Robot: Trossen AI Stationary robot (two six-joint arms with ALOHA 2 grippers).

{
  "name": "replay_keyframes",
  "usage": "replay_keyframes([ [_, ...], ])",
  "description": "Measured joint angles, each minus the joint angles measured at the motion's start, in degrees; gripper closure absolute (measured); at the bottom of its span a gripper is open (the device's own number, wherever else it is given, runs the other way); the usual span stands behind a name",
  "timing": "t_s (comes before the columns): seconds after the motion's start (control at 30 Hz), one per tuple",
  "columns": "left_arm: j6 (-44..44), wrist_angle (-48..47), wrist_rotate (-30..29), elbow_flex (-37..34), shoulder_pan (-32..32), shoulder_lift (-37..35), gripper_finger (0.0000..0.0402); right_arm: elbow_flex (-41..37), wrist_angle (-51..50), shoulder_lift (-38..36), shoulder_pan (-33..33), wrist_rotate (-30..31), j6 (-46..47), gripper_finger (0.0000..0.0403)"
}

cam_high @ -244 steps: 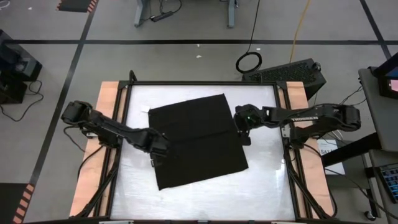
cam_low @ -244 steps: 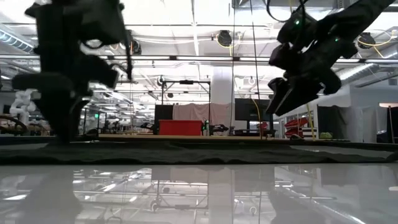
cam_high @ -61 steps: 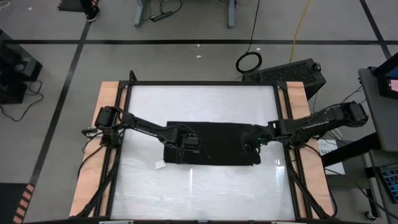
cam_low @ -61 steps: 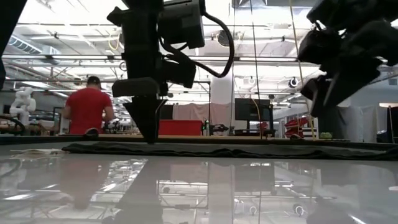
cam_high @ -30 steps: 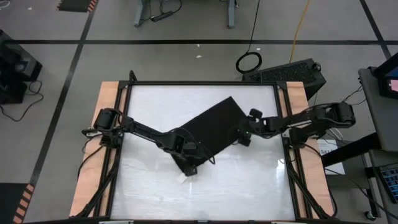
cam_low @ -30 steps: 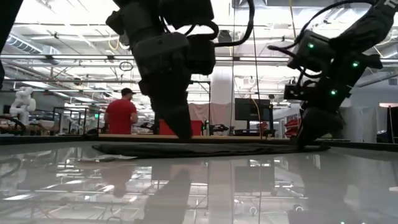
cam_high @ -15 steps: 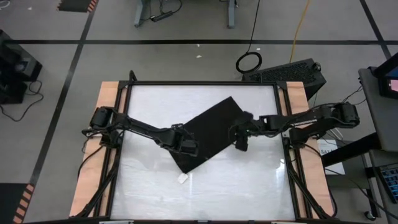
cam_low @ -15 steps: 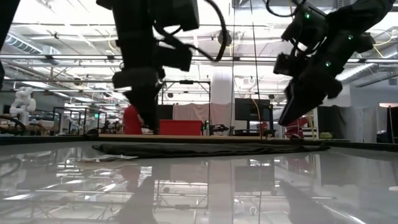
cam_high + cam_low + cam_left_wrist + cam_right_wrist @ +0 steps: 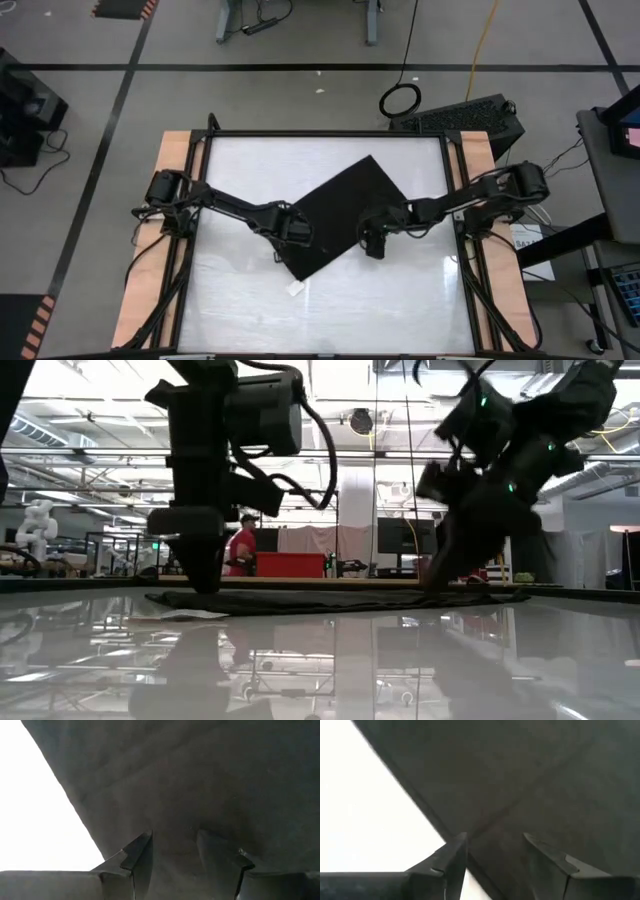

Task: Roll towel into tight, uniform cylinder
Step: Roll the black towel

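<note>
The towel (image 9: 337,218) lies folded flat and askew mid-bench (image 9: 240,160), no roll begun: this looks like the step of setting a grip on its edges. Left jaws (image 9: 175,851) at its 9 o'clock edge and right jaws (image 9: 495,851) at 4 o'clock stand spread over cloth, pinching nothing. Next: square, close, then roll.

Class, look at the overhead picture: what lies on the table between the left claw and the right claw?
Only the folded black towel spans the gap between the left claw and right claw; nothing else lies there, as the high view shows.
</note>
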Motion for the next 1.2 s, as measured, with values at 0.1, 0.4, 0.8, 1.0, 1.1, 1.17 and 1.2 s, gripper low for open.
replay_keyframes([
  [0.1, -0.91, 3.27, 2.26, -0.02, -0.77, 0.00, 0.0240, 0.01, -2.18, 1.71, -0.96, 1.40, -0.69, 0.0227],
  [0.4, -2.77, 14.97, 8.70, -0.04, -3.71, 0.94, 0.0240, 0.09, -7.33, 0.30, -4.46, 10.20, -5.99, 0.0227],
  [0.8, -3.15, 28.01, 9.33, 0.19, -5.93, 1.31, 0.0240, -0.16, -15.17, -7.74, -7.83, 19.42, -10.85, 0.0227],
  [1.0, 3.27, 16.75, 8.51, 2.67, -6.58, 1.29, 0.0240, -0.11, -15.39, -14.79, -4.28, 10.57, -13.51, 0.0227],
  [1.1, 5.36, 13.80, 6.01, 2.71, -7.63, 1.31, 0.0240, -0.09, -15.02, -15.90, -0.88, 3.49, -15.66, 0.0227],
  [1.17, 6.80, 12.17, 4.06, 2.71, -8.38, 1.29, 0.0240, -0.09, -15.10, -15.70, 1.82, 0.21, -16.87, 0.0227],
  [1.2, 7.54, 11.72, 3.12, 2.71, -8.81, 1.29, 0.0240, -0.09, -14.66, -15.21, 3.20, -1.09, -17.16, 0.0227],
])
